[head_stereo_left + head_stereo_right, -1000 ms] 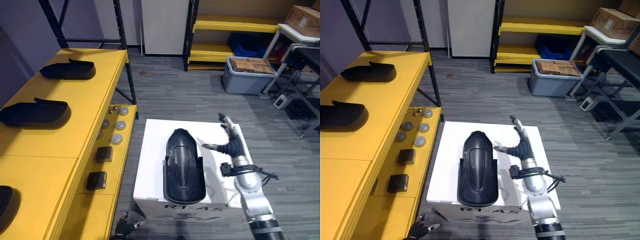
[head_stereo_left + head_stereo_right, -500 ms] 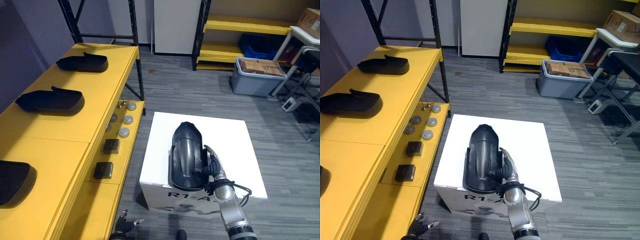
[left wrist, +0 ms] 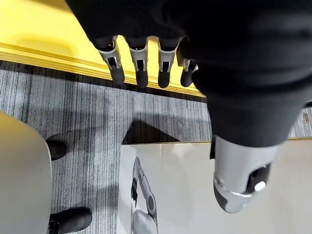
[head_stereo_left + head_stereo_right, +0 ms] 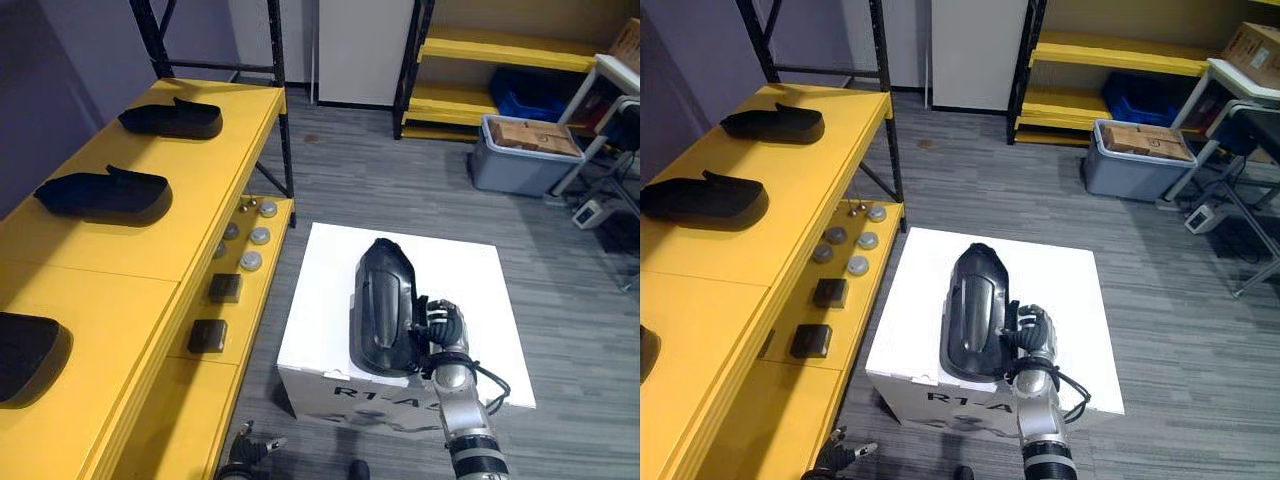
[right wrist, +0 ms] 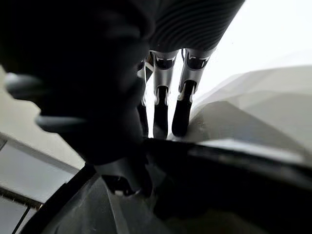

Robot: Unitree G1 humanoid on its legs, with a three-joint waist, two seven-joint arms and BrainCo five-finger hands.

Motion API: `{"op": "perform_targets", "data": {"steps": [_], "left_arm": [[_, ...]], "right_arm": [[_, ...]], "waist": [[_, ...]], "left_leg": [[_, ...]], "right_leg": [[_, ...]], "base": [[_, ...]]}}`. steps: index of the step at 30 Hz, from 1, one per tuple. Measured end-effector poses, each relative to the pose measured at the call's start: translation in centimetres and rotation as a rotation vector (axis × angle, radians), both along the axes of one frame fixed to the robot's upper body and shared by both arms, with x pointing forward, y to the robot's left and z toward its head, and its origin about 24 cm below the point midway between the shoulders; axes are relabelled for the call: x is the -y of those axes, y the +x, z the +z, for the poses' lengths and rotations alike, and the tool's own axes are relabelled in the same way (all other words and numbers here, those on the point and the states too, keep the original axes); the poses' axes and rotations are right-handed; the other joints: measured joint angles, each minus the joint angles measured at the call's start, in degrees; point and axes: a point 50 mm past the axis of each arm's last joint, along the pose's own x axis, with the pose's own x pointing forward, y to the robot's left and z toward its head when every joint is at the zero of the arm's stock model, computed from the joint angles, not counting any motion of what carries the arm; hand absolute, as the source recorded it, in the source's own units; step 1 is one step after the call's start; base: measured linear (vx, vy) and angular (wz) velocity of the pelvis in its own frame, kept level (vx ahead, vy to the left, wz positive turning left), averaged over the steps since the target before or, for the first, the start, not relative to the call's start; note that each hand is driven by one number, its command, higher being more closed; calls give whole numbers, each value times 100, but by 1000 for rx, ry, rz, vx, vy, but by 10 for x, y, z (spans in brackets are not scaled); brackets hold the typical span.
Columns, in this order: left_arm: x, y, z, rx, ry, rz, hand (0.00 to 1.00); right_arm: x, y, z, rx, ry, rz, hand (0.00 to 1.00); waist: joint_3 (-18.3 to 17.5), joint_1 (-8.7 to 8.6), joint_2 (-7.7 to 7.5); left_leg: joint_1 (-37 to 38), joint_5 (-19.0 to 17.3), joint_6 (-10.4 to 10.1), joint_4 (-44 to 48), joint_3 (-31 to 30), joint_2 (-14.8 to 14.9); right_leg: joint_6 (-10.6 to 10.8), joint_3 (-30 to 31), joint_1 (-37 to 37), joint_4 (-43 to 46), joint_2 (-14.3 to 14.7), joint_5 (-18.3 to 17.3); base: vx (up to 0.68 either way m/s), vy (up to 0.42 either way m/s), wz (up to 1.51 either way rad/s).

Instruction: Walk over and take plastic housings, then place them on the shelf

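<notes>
Pick step: right hand (image 4: 443,325) is at the plastic housing (image 4: 385,315), which lies lengthwise on the white box (image 4: 325,290); it is gripped by its right wall.
The right arm reaches over the box's near edge. Its fingers (image 5: 161,105) are bent around the housing's right wall, tips down toward the box top. Next, I'd judge: lift, then turn to the yellow shelf (image 4: 130,265) left of the box. Left hand (image 3: 139,66) hangs low off the box's near-left corner, fingers loosely straight, holding nothing.
</notes>
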Motion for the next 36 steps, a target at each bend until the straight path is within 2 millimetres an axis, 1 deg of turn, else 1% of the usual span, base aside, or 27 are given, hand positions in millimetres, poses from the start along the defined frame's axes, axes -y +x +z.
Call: {"op": "perform_targets", "data": {"steps": [5, 9, 14, 16, 19, 22, 24, 26, 27, 28, 30, 31, 33, 34, 35, 36], "left_arm": [[1, 1, 0, -1, -13, -11, 0], [-1, 2, 0, -1, -12, -13, 0], [-1, 2, 0, 1, -12, -12, 0], [-2, 2, 0, 2, -12, -5, 0], [-2, 5, 4, 30, -10, -1, 0], [-3, 11, 14, 95, -11, 15, 0], [-7, 25, 31, 206, -1, 69, 0], [-12, 35, 45, 291, 10, 113, 0], [-18, 43, 59, 382, 18, 177, 0], [-19, 45, 65, 414, 22, 194, 0], [-23, 56, 87, 535, 24, 231, 0], [-23, 63, 103, 618, 26, 252, 0], [-21, 68, 115, 680, 21, 260, 0], [-18, 74, 132, 767, 6, 260, 0], [-18, 75, 135, 781, 5, 258, 0], [-14, 79, 147, 832, -5, 244, 0]], "right_arm": [[-3, 1, -1, -13, 58, 35, 100], [-8, 1, -2, -21, 83, 63, 100], [-10, 2, -1, -12, 114, 69, 100], [-10, 3, 3, 9, 128, 65, 100], [-9, 5, 15, 74, 137, 53, 100], [-8, 4, 22, 120, 120, 26, 100], [-4, -3, 30, 170, 102, 2, 100], [-2, -6, 37, 205, 95, -8, 100], [-1, -5, 45, 246, 90, -10, 100], [-1, -5, 49, 265, 87, -14, 100], [0, -5, 61, 330, 78, -29, 100], [0, -6, 70, 375, 73, -33, 100], [-1, -6, 76, 406, 71, -30, 100], [-4, -6, 84, 445, 71, -20, 100], [-4, -6, 85, 450, 71, -19, 100], [-8, -6, 88, 464, 73, -6, 100]], "waist": [[-1, 1, -13], [-22, 3, -61], [-24, 7, -67], [-23, 7, -68], [-21, 5, -72], [-18, 3, -76], [-17, 71, -77], [-16, 69, -77], [-16, 61, -77], [-16, 61, -77], [-16, 63, -77], [-16, 65, -77], [-16, 67, -76], [-17, 65, -76], [-17, 65, -75], [-17, 63, -75]], "left_leg": [[-1, 1, -1, 1, -2, 8], [-1, 4, 2, 2, -4, 2], [-1, 7, 8, 2, -5, -13], [-1, 8, 9, 1, -6, -18], [0, 8, 10, 2, -6, -20], [-2, 8, 10, 2, -5, -19], [-45, 17, 22, 26, -1, -19], [-63, 18, 24, 48, -3, -24], [-62, 20, 27, 57, -3, -29], [-63, 21, 29, 58, -3, -31], [-63, 31, 45, 63, -4, -44], [-62, 43, 64, 63, -10, -55], [-61, 49, 72, 64, -13, -68], [-58, 59, 89, 67, -16, -77], [-55, 60, 91, 67, -17, -79], [-34, 63, 96, 67, -20, -84]], "right_leg": [[0, -4, 0, 0, 7, 0], [1, -7, 0, 0, 1, 0], [0, -6, 0, 0, -14, 1], [0, -5, 0, 0, -18, 1], [0, -3, 0, 0, -20, 1], [0, -1, -4, 1, -18, 1], [-1, 17, -39, 2, -15, 1], [-1, 8, -46, 1, -16, 1], [-2, 9, -42, 1, -17, 2], [-2, 9, -42, 0, -19, 2], [-3, 5, -40, 0, -27, 3], [-9, -4, -34, 0, -38, 8], [-16, -6, -31, 0, -46, 12], [-22, -11, -24, 0, -59, 19], [-22, -11, -21, 0, -60, 19], [-23, -14, 1, 0, -66, 19]], "base": [[0, 0, 0], [0, 0, 0], [0, 0, 0], [0, 0, 0], [0, 0, 0], [0, 0, 0], [0, 0, 0], [0, 0, 0], [0, 0, 0], [0, 0, 0], [0, 0, 0], [0, 0, 0], [0, 0, 0], [0, 0, 0], [0, 0, 0], [0, 0, 0]]}}
